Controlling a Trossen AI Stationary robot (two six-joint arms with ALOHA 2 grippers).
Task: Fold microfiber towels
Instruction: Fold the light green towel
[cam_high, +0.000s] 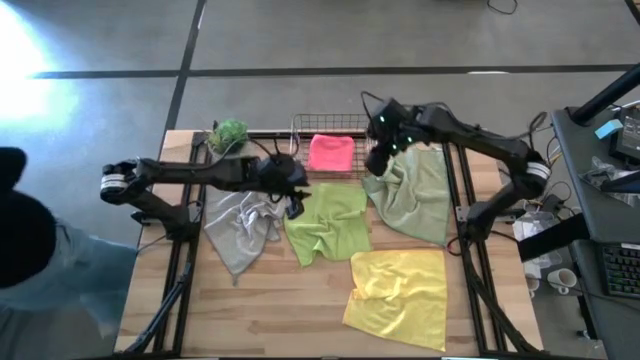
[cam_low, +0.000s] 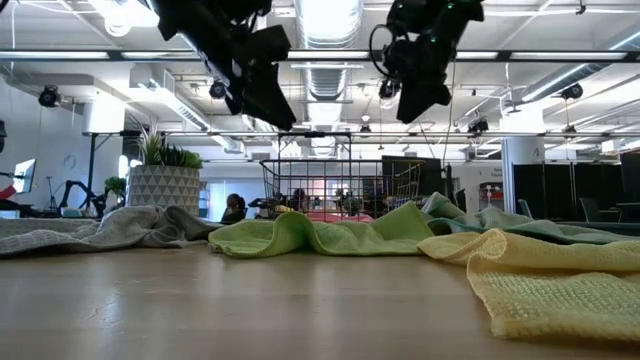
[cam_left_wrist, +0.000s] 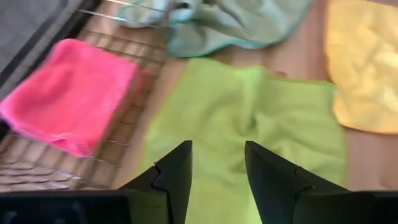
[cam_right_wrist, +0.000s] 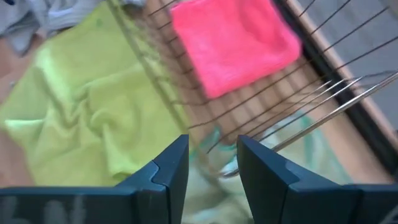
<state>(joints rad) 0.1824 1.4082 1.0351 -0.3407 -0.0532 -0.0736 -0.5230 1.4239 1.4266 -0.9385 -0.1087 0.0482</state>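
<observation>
Pink towel (cam_high: 330, 153) folded in basket (cam_high: 300, 130); grey (cam_high: 238, 225), lime (cam_high: 328, 222), sage (cam_high: 418, 195), yellow (cam_high: 400, 290) towels crumpled on table (cam_high: 280, 310). Left gripper (cam_high: 296, 203) over lime, right gripper (cam_high: 378, 160) by basket; both jaws parted, empty

Five towels (cam_high: 327, 225), one basket (cam_high: 300, 130)

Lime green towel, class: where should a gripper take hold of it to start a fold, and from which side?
Grip the lime green towel at its near-left corner, coming straight down from above: it lies mostly flat and that corner sits on bare table, clear of the grey towel.
</observation>
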